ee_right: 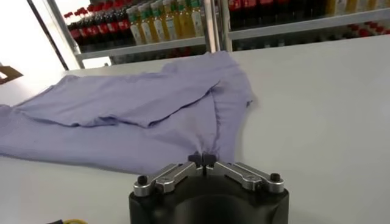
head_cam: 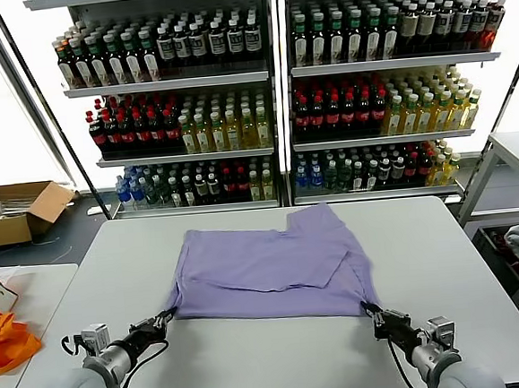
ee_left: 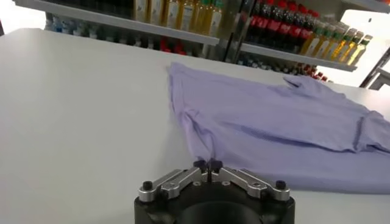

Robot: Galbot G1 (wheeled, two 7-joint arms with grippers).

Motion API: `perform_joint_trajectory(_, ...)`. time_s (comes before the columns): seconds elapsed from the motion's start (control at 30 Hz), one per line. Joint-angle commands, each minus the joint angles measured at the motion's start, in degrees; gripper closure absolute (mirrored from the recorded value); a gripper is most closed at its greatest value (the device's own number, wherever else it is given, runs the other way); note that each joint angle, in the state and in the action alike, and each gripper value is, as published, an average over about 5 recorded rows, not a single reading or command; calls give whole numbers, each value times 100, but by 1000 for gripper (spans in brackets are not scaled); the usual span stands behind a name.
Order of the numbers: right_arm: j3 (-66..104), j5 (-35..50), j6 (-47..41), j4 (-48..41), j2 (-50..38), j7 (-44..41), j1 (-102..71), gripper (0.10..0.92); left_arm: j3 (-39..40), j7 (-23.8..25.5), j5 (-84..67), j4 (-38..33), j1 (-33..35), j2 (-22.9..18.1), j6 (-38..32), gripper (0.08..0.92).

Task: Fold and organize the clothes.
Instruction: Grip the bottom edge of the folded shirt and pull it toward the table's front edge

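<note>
T-shirt (head_cam: 270,267) of light purple cloth lies spread in the middle of the white table (head_cam: 443,242), partly folded already, with its long side running left to right in front of the robot. The left gripper (head_cam: 164,317) has its jaws closed tight on the near left corner of the hem, and the right gripper (head_cam: 373,312) is closed the same way on the near right corner. Each arm is at its own corner, so neither is nearer. All the cloth lies away from the jaws, toward the shelves of bottles (head_cam: 270,94), so I think the next fold must carry the near edge forward over the rest.
</note>
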Motion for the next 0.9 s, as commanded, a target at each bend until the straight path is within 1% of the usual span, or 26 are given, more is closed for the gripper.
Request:
perform_joint_trajectory(0.03, 329, 22, -82, 885, -208, 4, -1056, 920, -706, -354, -81, -1169, 1385, -136, 200, 912)
perform_joint_trajectory(0.17, 465, -186, -91, 1164, -243, -17, -1546, 920, -1105, -432, -58, -1560, 2100, -331, 221, 912)
perform_joint_trajectory(0.33, 494, -354, -10, 1361, -262, -30, -2021, 920, -1496, -348, 33, -1901, 2866, -645, 219, 912)
perform_joint_trajectory(0.53, 455, -577, 33, 1479, -232, 54, -2243, 920, -1540, -285, 206, -2012, 3096, -958, 219, 911)
perform_joint_trajectory(0.7, 597, -654, 20, 1479, -355, 90, -2287, 920, -1649, -281, 177, -2282, 3380, -1008, 223, 912)
perform_joint_trajectory(0.9, 693, -614, 71, 1308, -539, 61, -2139, 920, -1670, -349, 184, -2488, 3521, -1075, 224, 912)
